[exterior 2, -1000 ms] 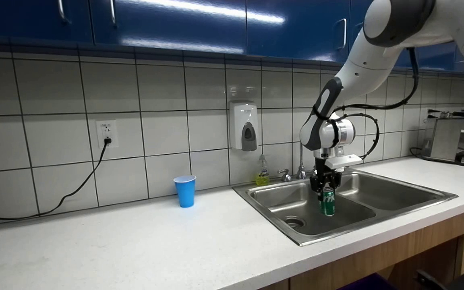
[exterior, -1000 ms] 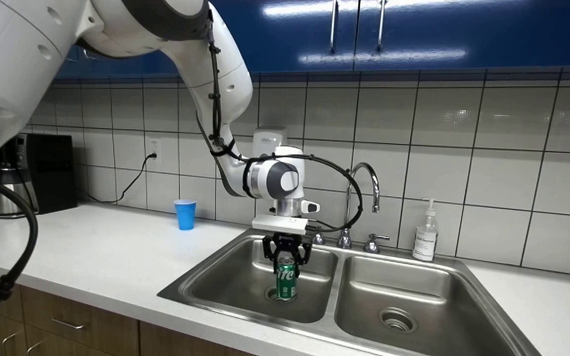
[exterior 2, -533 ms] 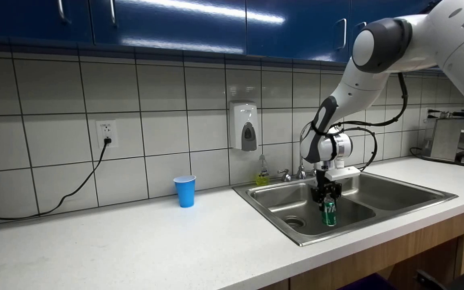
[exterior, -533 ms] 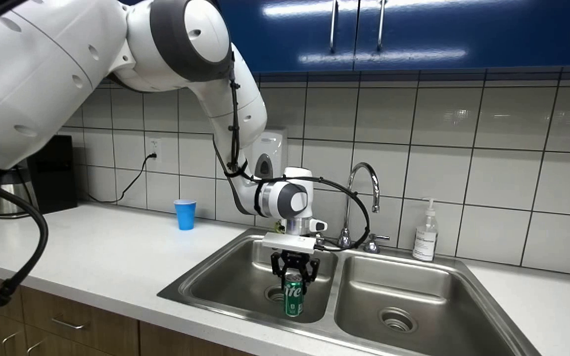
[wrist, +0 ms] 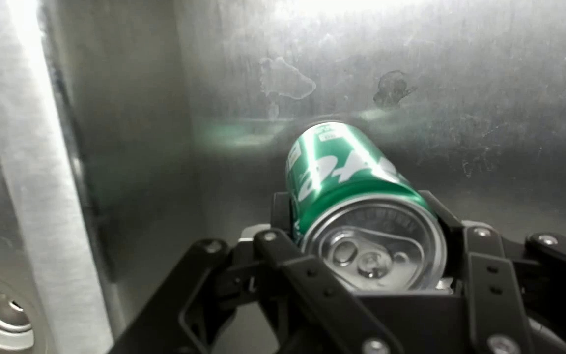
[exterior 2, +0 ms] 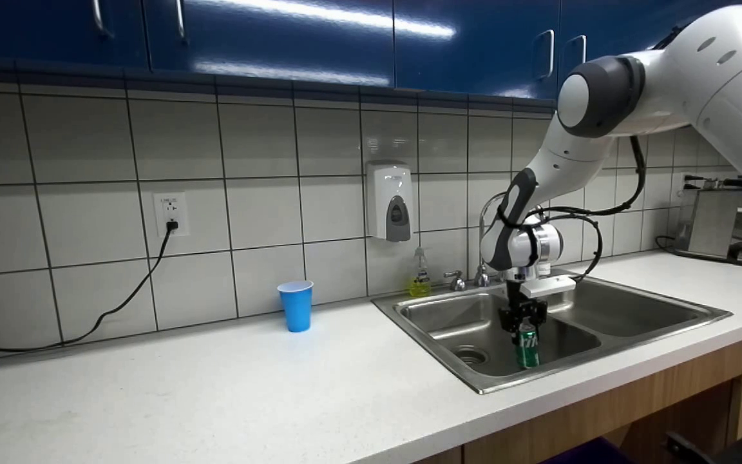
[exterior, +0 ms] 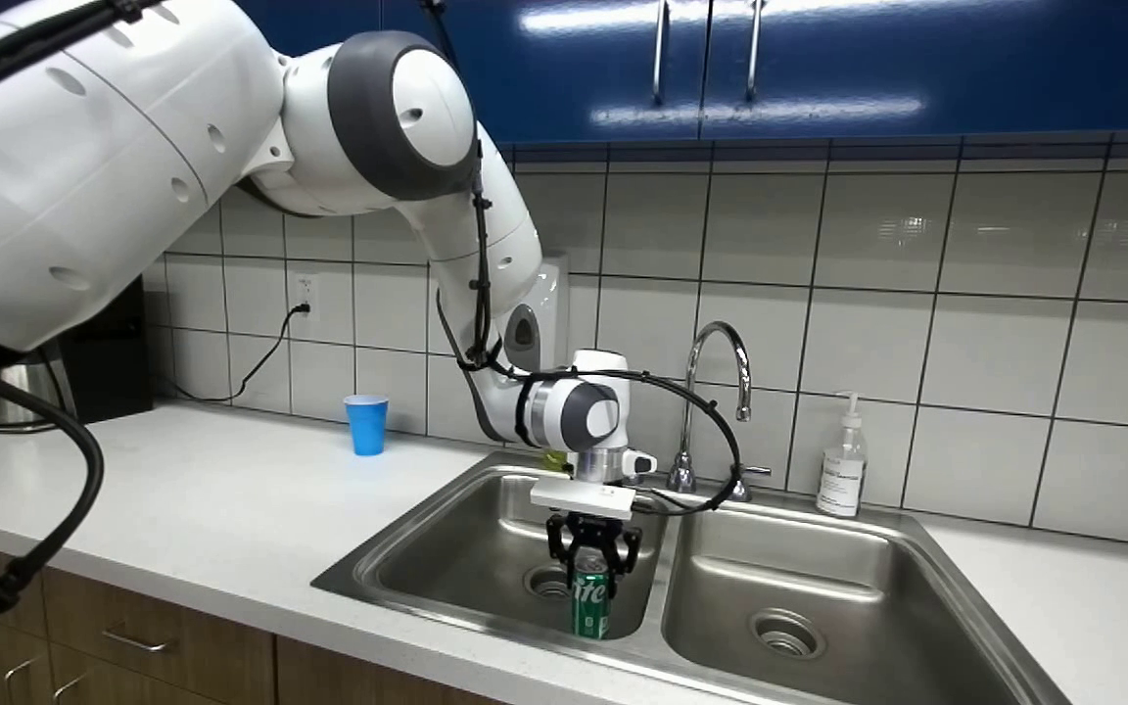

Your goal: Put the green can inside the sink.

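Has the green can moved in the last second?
Yes. In an exterior view, the green can has shifted down and right in the picture: it overlapped the left-hand drain, which now shows to its left.

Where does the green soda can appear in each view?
In an exterior view: green soda can, low, just right of centre.
In an exterior view: the can, lower right.
In the wrist view: the can, right of centre.
Shared landmark: sink divider, right of the can in both exterior views, left in the wrist view.

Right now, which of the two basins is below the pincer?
The basin nearer the blue cup; there the pincer holds the green can. The other basin is nearer the clear pump bottle.
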Available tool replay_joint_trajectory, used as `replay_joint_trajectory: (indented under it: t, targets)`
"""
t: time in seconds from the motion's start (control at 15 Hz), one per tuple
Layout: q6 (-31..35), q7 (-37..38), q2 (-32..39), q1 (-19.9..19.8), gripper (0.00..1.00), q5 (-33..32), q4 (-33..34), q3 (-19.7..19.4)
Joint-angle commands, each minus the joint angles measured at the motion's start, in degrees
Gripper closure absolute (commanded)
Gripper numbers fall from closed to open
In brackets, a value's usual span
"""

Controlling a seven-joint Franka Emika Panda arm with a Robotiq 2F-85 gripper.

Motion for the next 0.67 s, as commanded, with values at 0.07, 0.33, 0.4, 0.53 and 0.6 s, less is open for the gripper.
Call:
replay_joint_trajectory:
  t: [0.07,0.33,0.4,0.53,0.6]
  targets:
    - [-1.84,0.04,1.41,-1.90,0.62,0.16,2.85,1.53]
    - [-1.92,0.11,1.73,-1.87,0.62,0.08,3.24,1.54]
    - [-1.95,0.14,1.72,-1.82,0.62,0.02,3.22,1.50]
    - [-1.93,0.34,1.57,-1.67,0.10,-0.10,3.08,1.34]
    - [-1.91,0.34,1.43,-1.69,0.04,-0.06,2.97,1.36]
